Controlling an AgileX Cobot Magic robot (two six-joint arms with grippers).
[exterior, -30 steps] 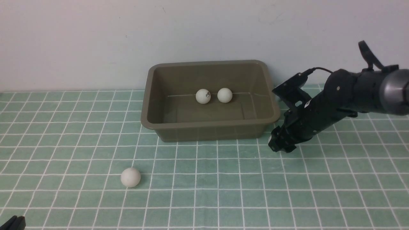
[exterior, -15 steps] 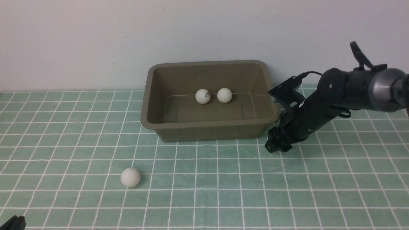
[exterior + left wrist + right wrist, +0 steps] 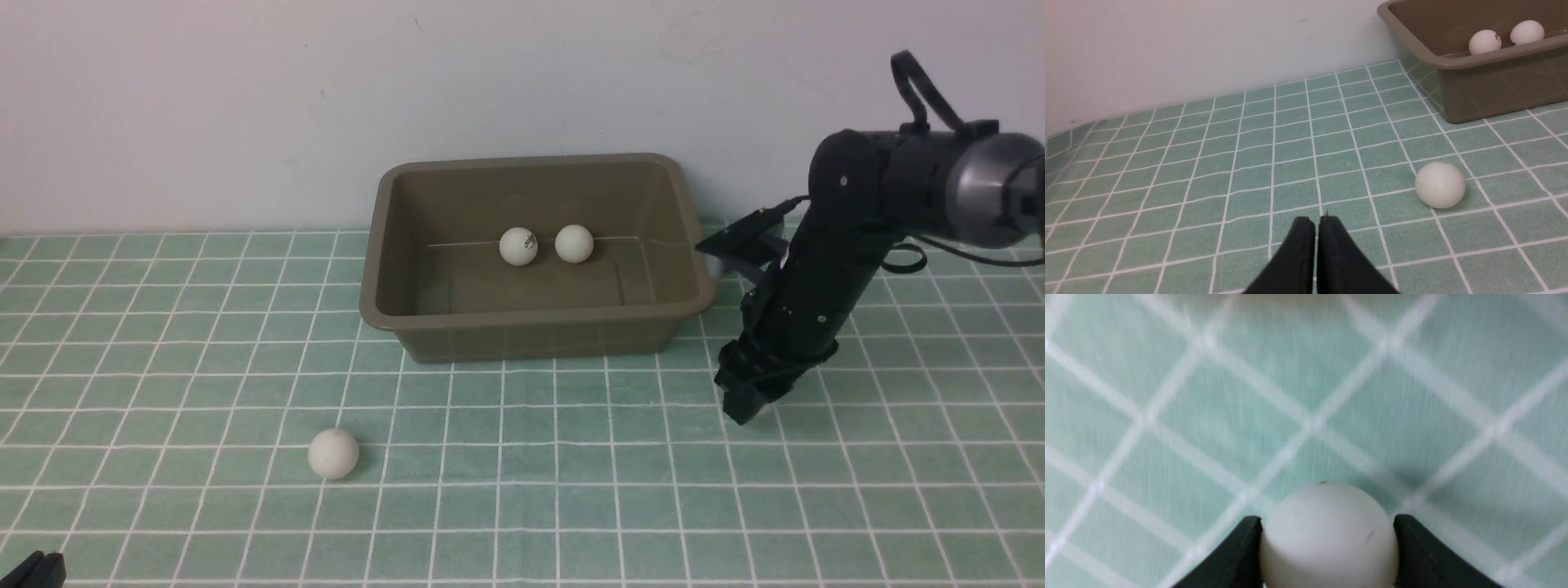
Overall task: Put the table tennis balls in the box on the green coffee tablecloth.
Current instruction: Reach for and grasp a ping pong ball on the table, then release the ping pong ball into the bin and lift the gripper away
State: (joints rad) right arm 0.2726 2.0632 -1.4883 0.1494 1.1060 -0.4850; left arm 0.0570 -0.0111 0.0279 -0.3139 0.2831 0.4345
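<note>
The olive-brown box (image 3: 539, 314) stands at the back of the green coffee tablecloth (image 3: 571, 490) with two table tennis balls (image 3: 519, 246) (image 3: 574, 243) lying inside. A third ball (image 3: 333, 453) rests loose on the cloth, front left of the box. My right gripper (image 3: 739, 407) points steeply down at the cloth just right of the box's front corner. In the right wrist view its black fingers (image 3: 1241, 555) press both sides of another white ball (image 3: 1329, 535); the arm hides this ball in the front view. My left gripper (image 3: 1317, 222) is shut and empty, left of the loose ball (image 3: 1440, 184).
A pale wall runs right behind the box. The left gripper's tip (image 3: 33, 572) shows at the near left corner of the front view. The box (image 3: 1494, 85) also shows in the left wrist view, with both balls (image 3: 1484, 41) in it.
My right arm has tipped steeper, and its gripper has shifted right. The left arm and the three visible balls have stayed put.
</note>
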